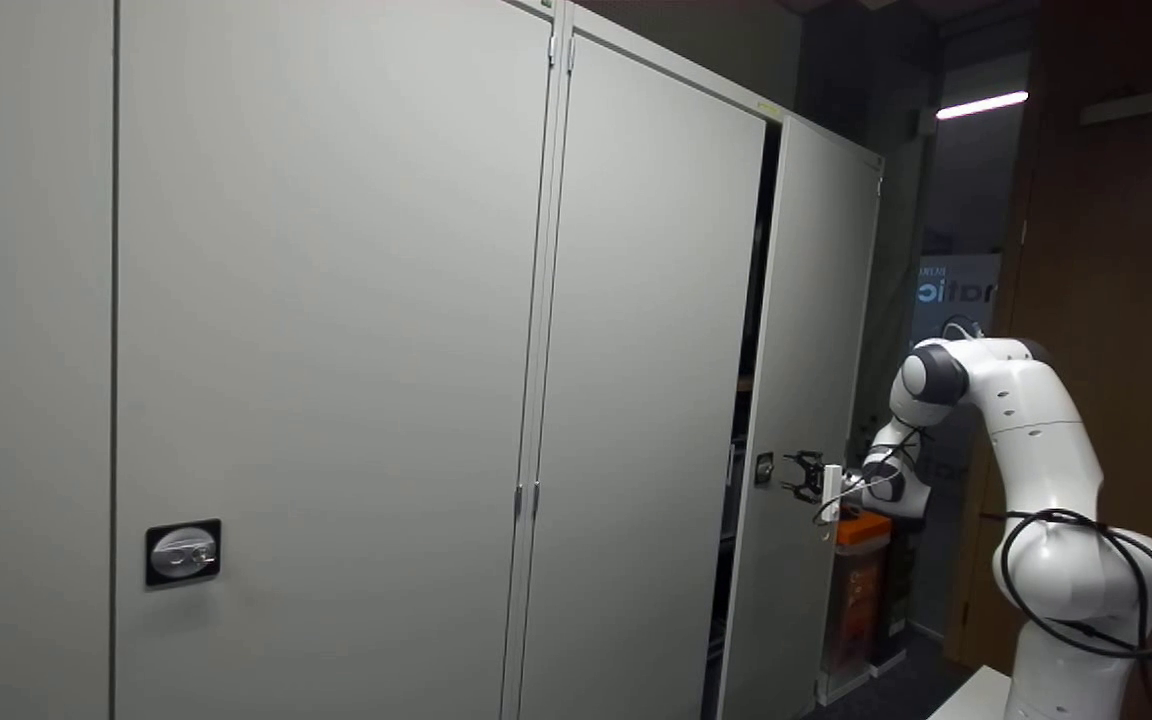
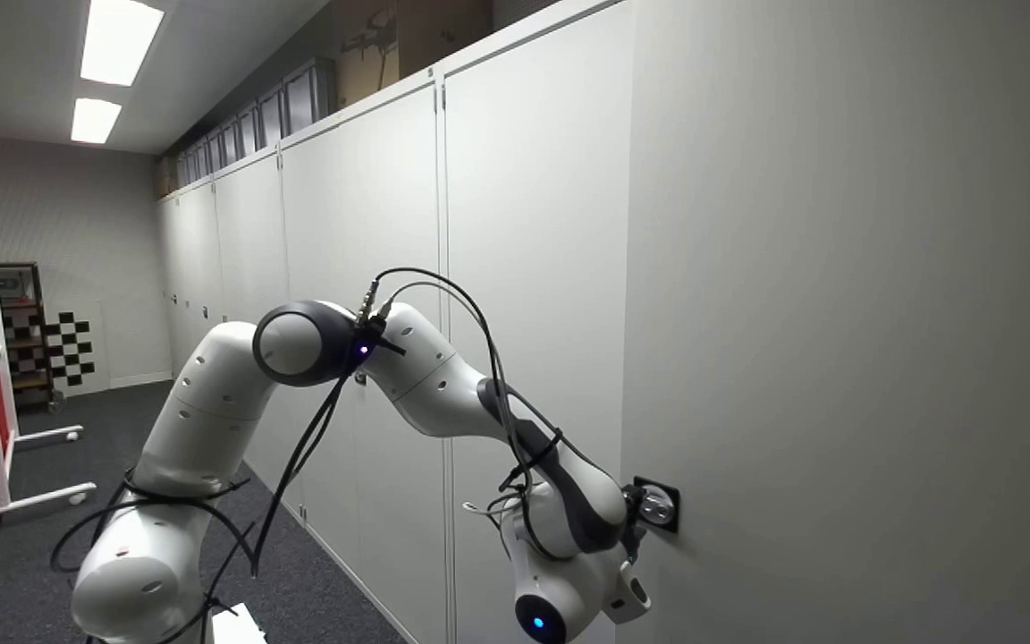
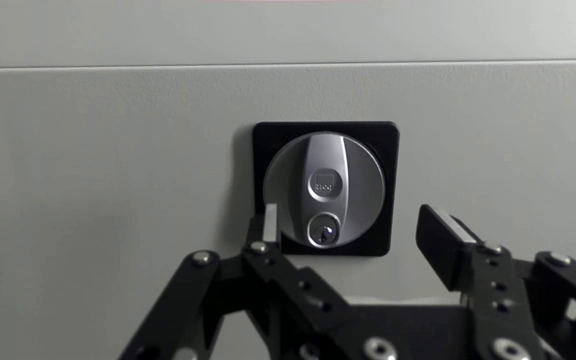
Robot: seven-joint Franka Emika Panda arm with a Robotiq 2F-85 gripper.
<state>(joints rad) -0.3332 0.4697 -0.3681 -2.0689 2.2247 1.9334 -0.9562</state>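
Clearly spread and holding nothing at the gripper (image 3: 349,220), low in the wrist frame. Seems just short of contact with the round knob (image 3: 325,187), near that frame's centre, on a black plate (image 3: 378,242). Probably rigid and smooth, a little slick, hardly fragile; looks made to turn rather than lift. Best pinched across the raised ridge (image 3: 325,150), on both flanks (clear of the keyhole (image 3: 324,236)). Behind that, right of centre in an exterior view: cabinet door (image 1: 816,300), ajar, likely stiff and fairly heavy.
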